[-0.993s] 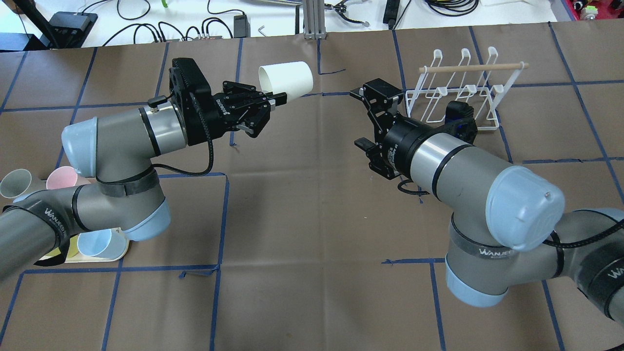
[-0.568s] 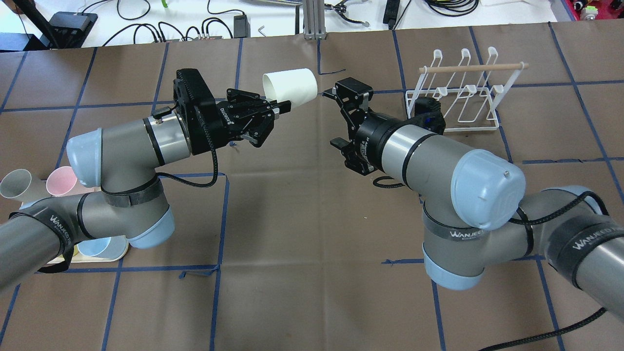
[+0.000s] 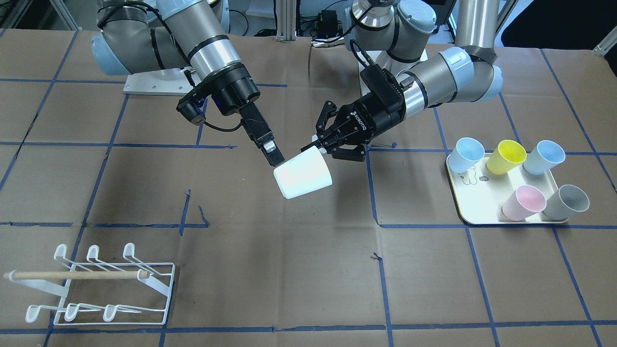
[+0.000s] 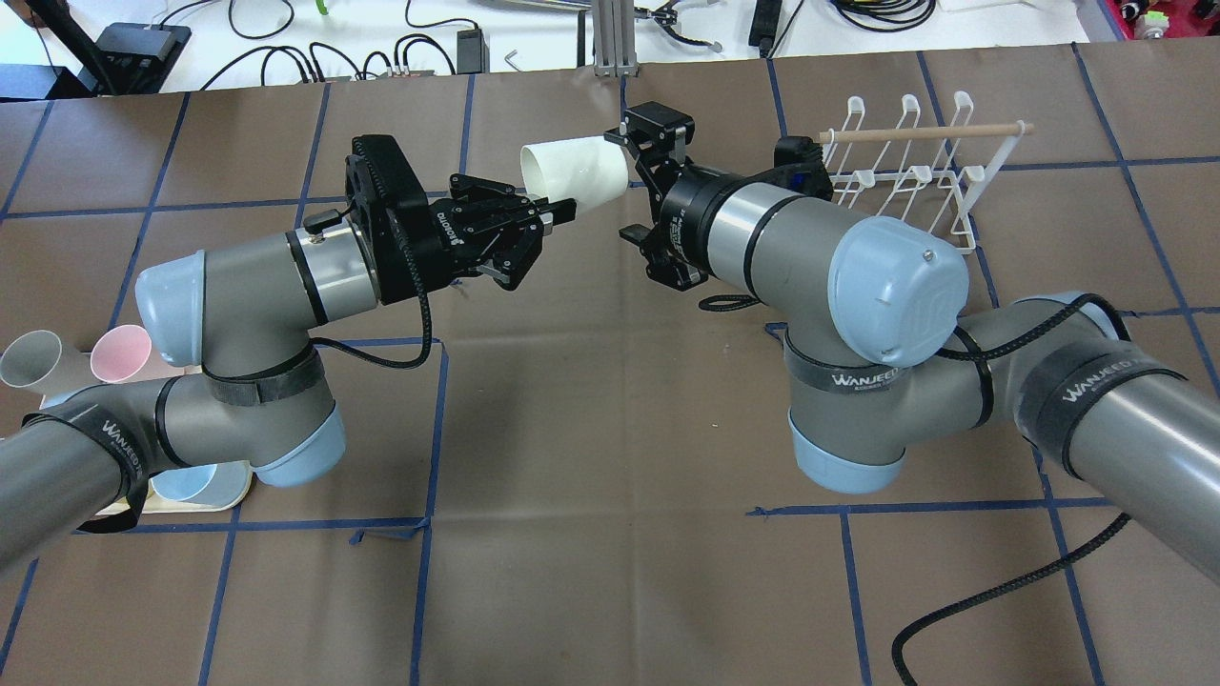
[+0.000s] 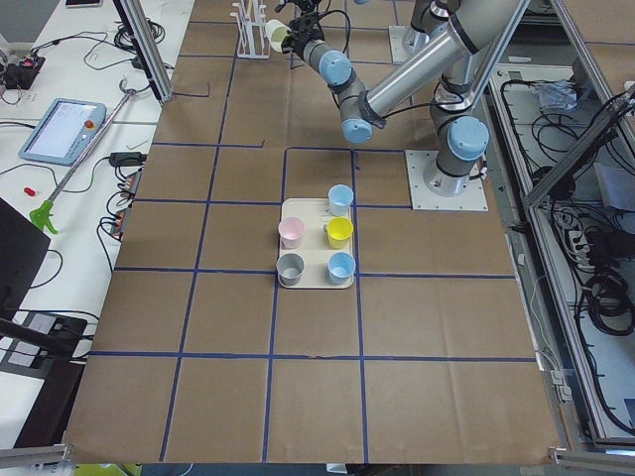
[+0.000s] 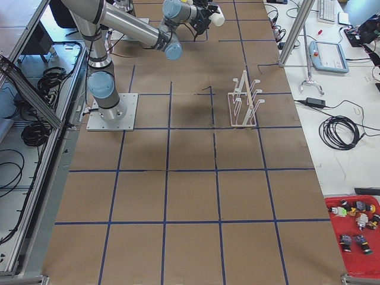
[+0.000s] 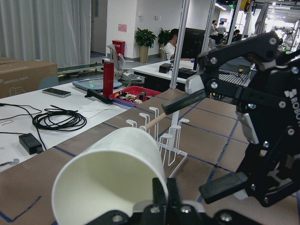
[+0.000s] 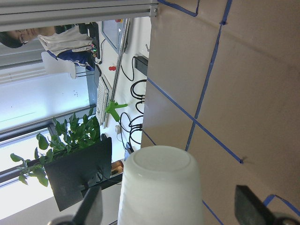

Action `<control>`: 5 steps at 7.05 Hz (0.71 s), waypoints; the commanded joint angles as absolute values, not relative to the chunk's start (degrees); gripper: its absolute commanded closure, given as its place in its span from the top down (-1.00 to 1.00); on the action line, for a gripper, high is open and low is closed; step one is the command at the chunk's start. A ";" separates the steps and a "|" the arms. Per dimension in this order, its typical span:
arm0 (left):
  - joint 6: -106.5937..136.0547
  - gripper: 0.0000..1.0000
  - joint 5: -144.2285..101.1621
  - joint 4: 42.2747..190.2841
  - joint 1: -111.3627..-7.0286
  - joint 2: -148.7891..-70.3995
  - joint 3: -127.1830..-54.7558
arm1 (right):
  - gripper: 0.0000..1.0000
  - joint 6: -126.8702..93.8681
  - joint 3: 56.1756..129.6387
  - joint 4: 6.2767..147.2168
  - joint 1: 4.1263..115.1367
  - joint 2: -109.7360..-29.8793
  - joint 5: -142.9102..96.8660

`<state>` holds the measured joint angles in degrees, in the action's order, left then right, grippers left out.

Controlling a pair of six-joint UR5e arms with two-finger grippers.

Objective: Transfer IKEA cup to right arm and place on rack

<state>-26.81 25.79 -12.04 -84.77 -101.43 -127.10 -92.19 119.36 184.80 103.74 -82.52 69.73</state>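
Holding white cup (image 3: 302,172) by rim — left fingers (image 4: 556,204) clamped | right fingers (image 3: 270,150) spread around base | tray (image 3: 475,220) — five cups (image 3: 523,202)

Left end effector (image 4: 562,203) clamped shut — right end effector (image 4: 627,181) spread wide, tip-to-tip; arms outstretched.

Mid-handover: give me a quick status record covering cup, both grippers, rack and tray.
cup: white cup, held sideways in the air
left gripper: shut on the cup's rim
right gripper: open, fingers either side of the cup's base
rack: no cup on it
tray: five coloured cups
handover: not yet done
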 commanded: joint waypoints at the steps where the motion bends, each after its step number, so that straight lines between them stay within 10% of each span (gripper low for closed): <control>1: -26.81 -0.97 25.75 -11.95 -84.81 -101.34 -127.18 | 1.00 -92.63 116.72 184.57 104.68 -79.99 71.10; 5: -26.81 -0.96 25.84 -12.04 -84.90 -101.25 -127.18 | 1.00 -93.87 115.66 184.57 104.94 -78.58 71.19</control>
